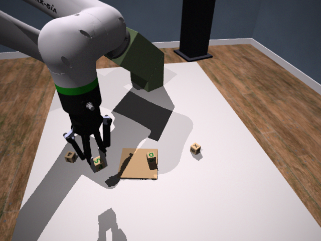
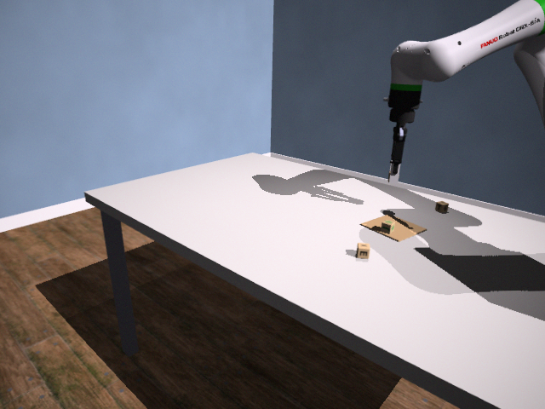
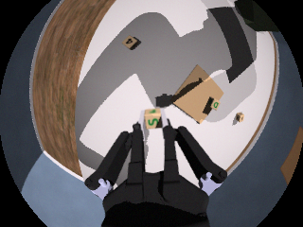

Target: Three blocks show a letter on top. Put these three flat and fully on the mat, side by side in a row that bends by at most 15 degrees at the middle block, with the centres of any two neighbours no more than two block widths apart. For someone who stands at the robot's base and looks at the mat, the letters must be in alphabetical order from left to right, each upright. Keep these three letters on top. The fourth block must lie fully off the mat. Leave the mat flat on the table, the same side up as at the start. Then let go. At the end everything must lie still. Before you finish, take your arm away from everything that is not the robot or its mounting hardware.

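My gripper is shut on the block with a green S on top. It holds this block in the air, left of the mat in the top view. The tan mat lies flat on the table. A block with a green D on top stands near the mat's right edge in the top view. The block with an X on top and the block with a 4 on top stand off the mat.
The white table carries the mat and the standing blocks. Shadows of the arm and gripper fall across the table and part of the mat. The green arm base stands at the back of the table in the top view.
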`<action>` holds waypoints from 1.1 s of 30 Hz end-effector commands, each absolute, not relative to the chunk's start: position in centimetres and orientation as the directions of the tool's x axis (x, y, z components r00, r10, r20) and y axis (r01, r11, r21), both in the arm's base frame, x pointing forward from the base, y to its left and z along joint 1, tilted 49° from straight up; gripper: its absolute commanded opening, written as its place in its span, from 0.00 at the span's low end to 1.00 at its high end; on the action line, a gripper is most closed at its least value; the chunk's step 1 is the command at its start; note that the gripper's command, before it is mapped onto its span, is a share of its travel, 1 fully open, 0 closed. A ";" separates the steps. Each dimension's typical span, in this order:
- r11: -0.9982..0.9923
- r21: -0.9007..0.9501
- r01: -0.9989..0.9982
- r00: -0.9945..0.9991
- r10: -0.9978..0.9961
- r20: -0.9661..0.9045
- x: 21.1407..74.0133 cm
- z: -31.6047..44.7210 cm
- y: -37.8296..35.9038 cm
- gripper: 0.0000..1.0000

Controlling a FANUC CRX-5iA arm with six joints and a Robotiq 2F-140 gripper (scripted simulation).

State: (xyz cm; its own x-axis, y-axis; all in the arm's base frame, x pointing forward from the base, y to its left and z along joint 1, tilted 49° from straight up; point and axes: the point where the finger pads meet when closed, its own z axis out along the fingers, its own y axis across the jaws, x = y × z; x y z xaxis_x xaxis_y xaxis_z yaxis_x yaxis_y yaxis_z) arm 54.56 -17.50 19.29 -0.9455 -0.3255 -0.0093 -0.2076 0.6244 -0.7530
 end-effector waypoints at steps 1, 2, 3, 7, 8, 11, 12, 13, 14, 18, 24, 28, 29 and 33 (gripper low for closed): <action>0.578 -0.743 -0.338 -0.908 -0.409 0.095 54.4 17.8 -16.1 0.16; 0.562 -0.738 -0.373 -0.894 -0.431 0.124 54.3 17.4 -15.8 0.16; 0.545 -0.733 -0.407 -0.879 -0.452 0.152 54.2 17.0 -15.4 0.16; 0.468 -0.700 -0.540 -0.804 -0.532 0.265 53.8 15.4 -14.0 0.16; 0.447 -0.689 -0.571 -0.783 -0.550 0.292 53.7 15.0 -13.6 0.16; 0.403 -0.664 -0.629 -0.737 -0.582 0.344 53.5 14.2 -12.9 0.16; 0.403 -0.664 -0.629 -0.737 -0.582 0.344 53.5 14.2 -12.9 0.16; 0.337 -0.624 -0.705 -0.664 -0.622 0.415 53.1 13.1 -12.0 0.16; 0.326 -0.616 -0.718 -0.651 -0.628 0.426 53.0 12.9 -11.9 0.16; 0.234 -0.551 -0.801 -0.545 -0.666 0.509 52.5 11.6 -10.7 0.16; 0.071 -0.420 -0.905 -0.345 -0.699 0.626 51.4 9.4 -9.0 0.16; -0.008 -0.350 -0.937 -0.245 -0.700 0.671 50.9 8.4 -8.2 0.16; -0.008 -0.350 -0.937 -0.245 -0.700 0.671 50.9 8.4 -8.2 0.16; -0.025 -0.333 -0.942 -0.222 -0.699 0.680 50.7 8.2 -8.1 0.16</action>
State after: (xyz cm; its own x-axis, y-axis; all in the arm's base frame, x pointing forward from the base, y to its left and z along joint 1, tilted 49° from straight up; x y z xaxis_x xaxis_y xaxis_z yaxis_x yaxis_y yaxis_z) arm 50.74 -8.12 8.24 -0.2237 -0.6992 0.6790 -0.9420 -0.0238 -0.3349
